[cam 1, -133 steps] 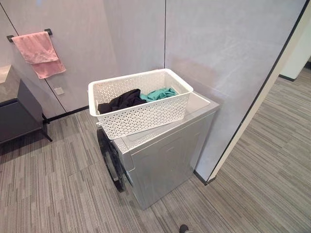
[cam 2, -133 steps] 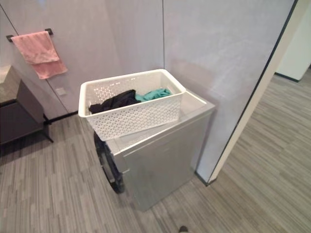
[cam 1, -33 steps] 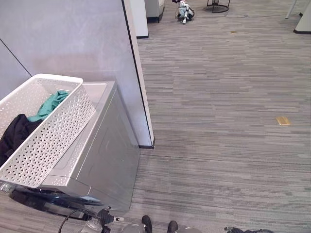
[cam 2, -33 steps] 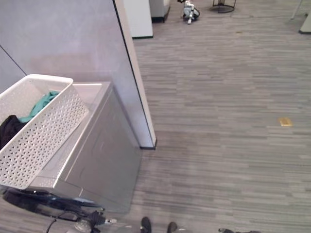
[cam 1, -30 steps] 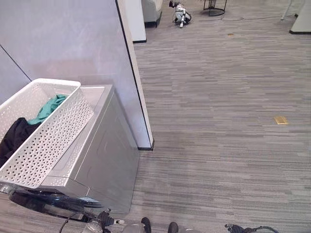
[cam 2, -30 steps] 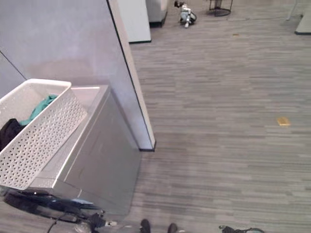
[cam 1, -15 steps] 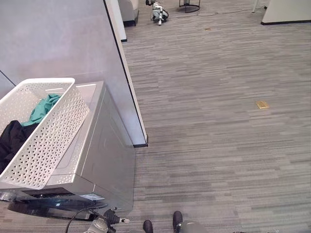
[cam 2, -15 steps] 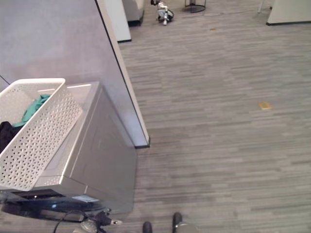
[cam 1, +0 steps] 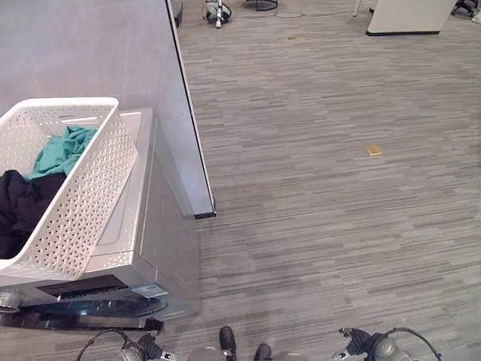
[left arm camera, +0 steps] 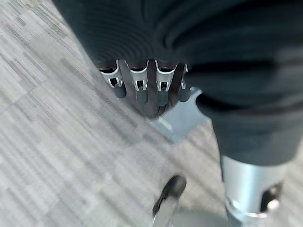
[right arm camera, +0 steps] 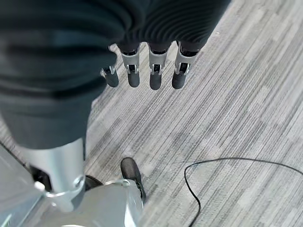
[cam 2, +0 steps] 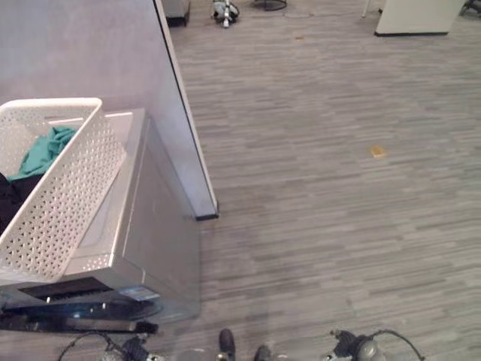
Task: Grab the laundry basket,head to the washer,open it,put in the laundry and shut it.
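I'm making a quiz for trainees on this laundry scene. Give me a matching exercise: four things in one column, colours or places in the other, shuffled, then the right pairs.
Things:
1. laundry basket
2. teal garment
3. black garment
4. washer

Descriptions:
A. silver, beside the wall panel
B. white, perforated, on top of the washer
C. dark, in the basket's near end
D. blue-green, in the basket's far end

Pairs: 1-B, 2-D, 3-C, 4-A
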### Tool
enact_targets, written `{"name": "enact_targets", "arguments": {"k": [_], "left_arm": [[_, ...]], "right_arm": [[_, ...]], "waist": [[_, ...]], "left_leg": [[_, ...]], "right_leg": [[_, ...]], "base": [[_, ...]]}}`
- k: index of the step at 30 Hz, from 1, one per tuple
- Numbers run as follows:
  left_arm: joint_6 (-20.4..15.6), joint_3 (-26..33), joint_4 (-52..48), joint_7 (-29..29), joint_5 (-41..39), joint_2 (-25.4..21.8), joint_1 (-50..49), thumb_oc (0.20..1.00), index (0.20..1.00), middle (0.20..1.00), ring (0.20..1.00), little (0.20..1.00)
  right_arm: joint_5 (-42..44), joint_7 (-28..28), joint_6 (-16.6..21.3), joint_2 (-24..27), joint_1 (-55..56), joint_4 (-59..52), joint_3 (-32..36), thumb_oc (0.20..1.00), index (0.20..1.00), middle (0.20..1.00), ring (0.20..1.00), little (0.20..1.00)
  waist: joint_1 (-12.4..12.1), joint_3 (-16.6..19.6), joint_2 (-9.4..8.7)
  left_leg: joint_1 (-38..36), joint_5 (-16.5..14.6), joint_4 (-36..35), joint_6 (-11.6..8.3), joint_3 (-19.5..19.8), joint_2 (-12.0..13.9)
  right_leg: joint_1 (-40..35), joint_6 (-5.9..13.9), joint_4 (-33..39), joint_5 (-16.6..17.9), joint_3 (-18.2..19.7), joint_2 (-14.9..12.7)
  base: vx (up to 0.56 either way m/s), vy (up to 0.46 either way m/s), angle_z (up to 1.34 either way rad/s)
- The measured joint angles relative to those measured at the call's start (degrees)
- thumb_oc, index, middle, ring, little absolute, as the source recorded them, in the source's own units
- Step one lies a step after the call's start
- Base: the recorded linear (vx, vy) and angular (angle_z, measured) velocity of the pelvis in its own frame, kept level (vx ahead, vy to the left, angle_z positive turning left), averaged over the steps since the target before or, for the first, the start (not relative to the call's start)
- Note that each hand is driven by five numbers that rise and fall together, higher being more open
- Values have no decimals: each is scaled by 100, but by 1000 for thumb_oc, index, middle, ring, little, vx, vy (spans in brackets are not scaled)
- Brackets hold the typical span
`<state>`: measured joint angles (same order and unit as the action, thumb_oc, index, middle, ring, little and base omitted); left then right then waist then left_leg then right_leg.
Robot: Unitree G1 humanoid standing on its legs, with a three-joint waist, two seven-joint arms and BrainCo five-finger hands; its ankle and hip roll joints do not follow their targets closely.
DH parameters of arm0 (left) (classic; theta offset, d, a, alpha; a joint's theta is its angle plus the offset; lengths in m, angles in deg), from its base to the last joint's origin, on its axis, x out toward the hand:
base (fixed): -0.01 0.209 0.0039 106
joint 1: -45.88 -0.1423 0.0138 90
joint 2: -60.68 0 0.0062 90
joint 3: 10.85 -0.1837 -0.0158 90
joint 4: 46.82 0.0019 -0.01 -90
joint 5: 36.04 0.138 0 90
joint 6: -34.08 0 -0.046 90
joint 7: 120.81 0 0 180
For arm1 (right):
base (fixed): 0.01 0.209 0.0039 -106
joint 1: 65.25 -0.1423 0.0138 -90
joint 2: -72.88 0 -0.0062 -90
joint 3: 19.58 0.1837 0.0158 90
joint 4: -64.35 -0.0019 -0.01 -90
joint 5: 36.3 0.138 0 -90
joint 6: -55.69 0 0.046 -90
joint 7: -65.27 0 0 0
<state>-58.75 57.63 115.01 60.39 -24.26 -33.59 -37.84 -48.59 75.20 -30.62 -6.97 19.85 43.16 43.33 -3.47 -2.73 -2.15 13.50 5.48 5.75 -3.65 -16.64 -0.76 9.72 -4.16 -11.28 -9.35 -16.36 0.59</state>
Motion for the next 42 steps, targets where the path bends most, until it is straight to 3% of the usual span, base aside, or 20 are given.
{"name": "enact_targets", "arguments": {"k": [4, 6, 8, 11, 14, 17, 20, 23, 24, 26, 27, 29, 30, 31, 32, 35, 37, 39, 41, 42], "left_arm": [[-32, 3, -101, 15, 57, 167, 76, 1000, 1000, 1000, 1000, 1000], [-16, 6, -82, -10, 55, 161, 201, 1000, 1000, 1000, 1000, 1000], [-35, 2, -115, -16, 56, 165, 289, 1000, 1000, 1000, 1000, 1000], [-39, -236, -99, -29, 59, 257, 327, 1000, 1000, 1000, 1000, 1000], [-38, -387, -79, -54, 62, 280, 404, 1000, 1000, 1000, 1000, 1000], [-43, -508, -103, -65, 141, 348, 455, 1000, 1000, 1000, 1000, 1000], [-75, -652, -100, -87, 233, 492, 535, 1000, 1000, 1000, 1000, 1000], [-161, -740, -96, -92, 230, 518, 598, 1000, 1000, 1000, 1000, 1000], [-172, -740, -98, -94, 231, 515, 604, 1000, 1000, 1000, 1000, 1000], [-192, -639, -208, -103, 229, 401, 605, 1000, 1000, 1000, 1000, 1000], [-186, -553, -361, -109, 224, 346, 465, 1000, 1000, 1000, 1000, 1000], [-187, -380, -413, -114, 216, 184, 192, 1000, 1000, 1000, 1000, 1000], [-186, -362, -429, -158, 216, 22, 53, 1000, 1000, 1000, 1000, 1000], [-88, -881, -1092, -141, 500, -249, -41, 1000, 1000, 1000, 1000, 1000], [-133, -761, -1205, -146, 502, -197, -61, 1000, 1000, 1000, 1000, 1000], [-154, -627, -1198, -139, 488, 17, 48, 1000, 1000, 1000, 1000, 1000], [-147, -624, -1132, -85, 477, -15, 106, 1000, 1000, 1000, 1000, 1000], [-114, -635, -970, -59, 458, -24, 128, 1000, 1000, 1000, 1000, 1000], [-40, -632, -940, -16, 460, -47, 221, 1000, 1000, 1000, 1000, 1000], [-41, -633, -987, -15, 458, -39, 272, 1000, 1000, 1000, 1000, 1000]], "right_arm": [[-164, -83, 6, 28, 144, 97, -182, 1000, 1000, 1000, 1000, 1000], [-210, -107, 10, 39, 259, 206, -181, 1000, 1000, 1000, 1000, 1000], [-217, -106, -11, 53, 291, 264, -169, 1000, 1000, 1000, 1000, 1000], [-321, -110, -7, 33, 274, 580, -182, 1000, 1000, 1000, 1000, 1000], [-319, -107, -8, 71, 416, 494, -99, 1000, 1000, 1000, 1000, 1000], [-317, -111, -24, 103, 451, 541, -86, 1000, 1000, 1000, 1000, 1000], [-311, -116, -21, 128, 525, 665, 185, 1000, 1000, 1000, 1000, 1000], [-253, -125, -59, 160, 340, 635, 343, 1000, 1000, 1000, 1000, 1000], [-253, -125, -72, 184, 315, 529, 343, 1000, 1000, 1000, 1000, 1000], [-252, -107, -114, 99, 224, 232, 327, 1000, 1000, 1000, 1000, 1000], [-239, -101, -108, 67, 170, 136, 329, 1000, 1000, 1000, 1000, 1000], [-176, -109, -70, -70, 145, 70, 325, 1000, 1000, 1000, 1000, 1000], [-139, -109, -25, -217, 131, 27, 279, 1000, 1000, 1000, 1000, 1000], [-116, -124, 35, -221, 262, -65, 297, 1000, 1000, 1000, 1000, 1000], [-26, -153, 38, -196, 298, -57, 352, 1000, 1000, 1000, 1000, 1000], [39, -216, 11, -197, 468, 345, 437, 1000, 1000, 1000, 1000, 1000], [70, -213, 27, -206, 478, 426, 447, 1000, 1000, 1000, 1000, 1000], [85, -215, -11, -185, 495, 732, 513, 1000, 1000, 1000, 1000, 1000], [102, -221, -7, -167, 503, 804, 631, 1000, 1000, 1000, 1000, 1000], [142, -223, -16, -144, 491, 834, 749, 1000, 1000, 1000, 1000, 1000]], "waist": [[64, -39, 15], [245, -69, 42], [331, -86, 92], [354, -78, 153], [460, -49, 185], [466, 19, 268], [564, 117, 438], [436, 134, 571], [432, 140, 607], [346, 77, 553], [256, 36, 589], [254, 82, 483], [250, 124, 300], [251, 1, 287], [338, -23, 314], [247, -39, 436], [259, -109, 252], [224, -113, 54], [375, -59, 81], [396, -78, 76]], "left_leg": [[323, 159, 671, -232, 78, 94], [550, 183, 1185, -273, -400, 437], [531, 159, 1004, -234, -765, 775], [119, 189, 78, -281, 468, 791], [-113, 377, -13, -574, 718, 1151], [-422, 392, -168, -611, 777, 1432], [-646, 360, -248, -557, 767, 1086], [-631, -475, -221, 499, 415, 147], [-636, -618, -315, 698, 346, -29], [-638, -641, -646, 781, 29, -230], [-646, -671, -680, 839, -144, -142], [-758, -691, -735, 856, -299, -179], [-757, -668, -680, 657, -379, -283], [-729, -654, -682, 642, -286, -338], [-705, -631, -676, 600, -191, -380], [-575, -777, -223, 304, -122, -431], [-82, -611, 789, 61, -121, -480], [420, -653, 1873, 13, -218, -84], [375, -600, 1541, -40, -414, 692], [290, -584, 1097, -67, -140, 805]], "right_leg": [[-231, -209, 355, 283, -209, -10], [-293, -368, 492, 429, -443, -45], [-307, -232, 675, 480, -491, -7], [-291, 43, 831, 697, -310, -2], [-225, 52, 790, 718, -329, -54], [-160, 117, 767, 736, -279, -57], [-59, 184, 799, 777, -302, -135], [659, 408, 335, 931, -99, -509], [862, 465, 166, 970, -77, -605], [1247, 693, -104, 850, -255, -890], [1255, 603, -408, 816, -456, -914], [1164, 749, -1146, 520, -470, -902], [965, 799, -1646, -16, -830, -771], [994, 819, -1563, -245, -231, -308], [973, 762, -1377, -269, 14, -175], [598, 193, -538, 3, 157, -55], [579, -76, -438, 166, 190, -323], [199, -158, 132, 531, 63, -499], [-33, -137, 559, 702, -147, -413], [-53, -57, 561, 743, -115, -434]], "base": [[-60, -10, 25], [-17, 75, 47], [29, 175, 34], [64, 183, -24], [90, 309, -1], [69, 285, -5], [63, 398, 13], [42, 557, -28], [25, 456, -34], [33, 385, -41], [30, 219, -75], [53, 144, -63], [95, 83, -25], [96, 62, 17], [55, -7, 66], [19, -38, 35], [11, 2, 27], [49, 89, 22], [95, 147, 34], [140, 205, 18]]}}
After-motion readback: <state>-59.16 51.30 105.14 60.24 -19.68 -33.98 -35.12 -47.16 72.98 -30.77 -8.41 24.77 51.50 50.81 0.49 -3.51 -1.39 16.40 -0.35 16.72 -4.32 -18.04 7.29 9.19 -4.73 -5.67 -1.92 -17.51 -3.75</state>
